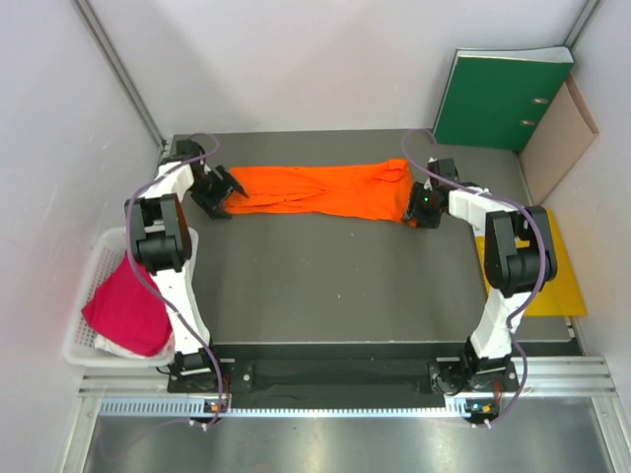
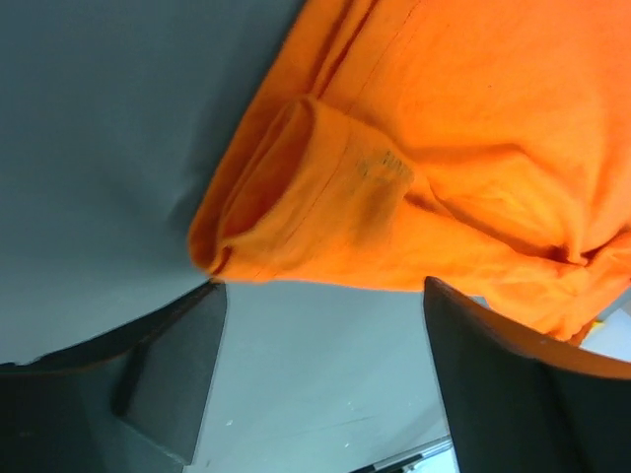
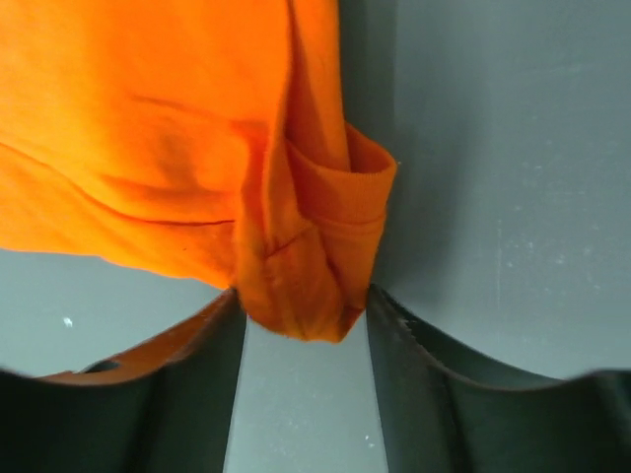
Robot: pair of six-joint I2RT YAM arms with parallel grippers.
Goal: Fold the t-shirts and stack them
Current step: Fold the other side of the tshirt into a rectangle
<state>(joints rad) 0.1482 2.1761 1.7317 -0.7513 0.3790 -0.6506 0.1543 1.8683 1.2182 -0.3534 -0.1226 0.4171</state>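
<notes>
The orange shirt point(image 1: 320, 190) lies bunched along the counter point(image 1: 325, 281), its long axis running left to right. At its left end the left tool point(image 1: 221, 195) is open, cloth just ahead. At its right end the right tool point(image 1: 419, 211) straddles a sleeve, grip unclear. The pink shirt point(image 1: 128, 310) is well beyond its left end.

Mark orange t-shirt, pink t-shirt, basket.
orange t-shirt point(image 1: 325, 192), top external view, middle of the cloth
pink t-shirt point(image 1: 128, 310), top external view, middle of the bunch
basket point(image 1: 106, 251), top external view, far-left mesh wall
</notes>
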